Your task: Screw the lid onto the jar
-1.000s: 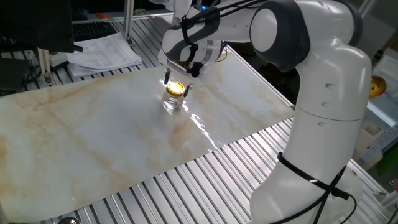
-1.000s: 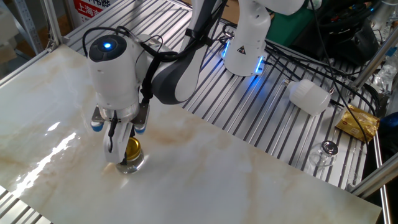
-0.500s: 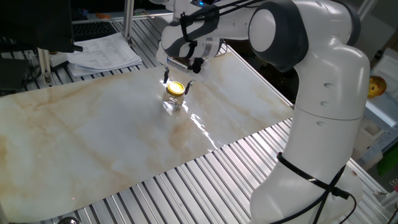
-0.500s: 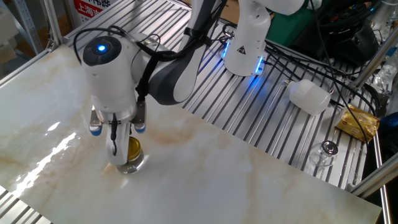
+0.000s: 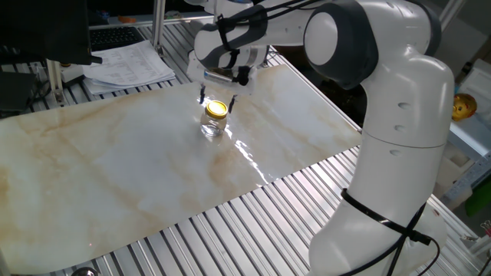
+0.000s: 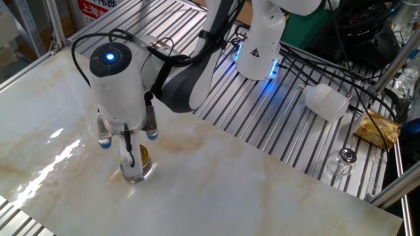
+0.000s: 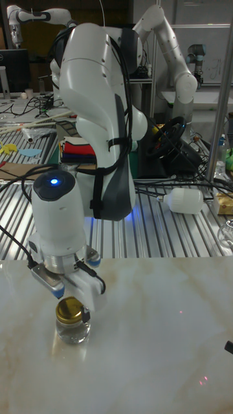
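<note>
We see the jar [image 5: 212, 126] standing upright on the marble table [image 5: 115, 169], in its far part, near the metal slats. The lid [image 5: 216, 109] sits on the jar's mouth and looks level. The gripper [image 5: 216, 99] hangs right above the lid, pointing down, with its fingers [image 5: 203, 97] wide apart on both sides of the lid. They do not grip the lid, but we cannot tell if one of them touches it. In the tall view the lid [image 7: 70, 310] shows below the gripper [image 7: 72, 299], and the jar [image 7: 73, 330] is under it.
</note>
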`<action>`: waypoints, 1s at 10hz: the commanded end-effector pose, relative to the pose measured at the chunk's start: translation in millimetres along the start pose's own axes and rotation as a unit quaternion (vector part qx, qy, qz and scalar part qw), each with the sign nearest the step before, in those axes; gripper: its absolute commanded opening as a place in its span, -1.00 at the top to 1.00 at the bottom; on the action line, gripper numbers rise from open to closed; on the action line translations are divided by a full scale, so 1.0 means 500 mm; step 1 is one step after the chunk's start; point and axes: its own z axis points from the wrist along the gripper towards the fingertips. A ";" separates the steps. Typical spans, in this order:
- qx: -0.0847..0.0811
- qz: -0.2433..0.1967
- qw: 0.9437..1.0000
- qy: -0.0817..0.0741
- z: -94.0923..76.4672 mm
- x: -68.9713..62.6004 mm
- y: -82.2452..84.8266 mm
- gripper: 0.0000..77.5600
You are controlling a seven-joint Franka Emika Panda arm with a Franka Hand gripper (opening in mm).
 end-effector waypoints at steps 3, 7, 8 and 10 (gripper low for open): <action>0.024 -0.275 0.961 -0.017 0.001 0.005 0.020 -1.00; 0.025 -0.366 0.930 -0.020 0.029 0.003 0.031 -1.00; 0.027 -0.375 0.926 -0.020 0.029 0.003 0.031 -1.00; 0.028 -0.386 0.922 -0.018 0.032 0.001 0.030 -1.00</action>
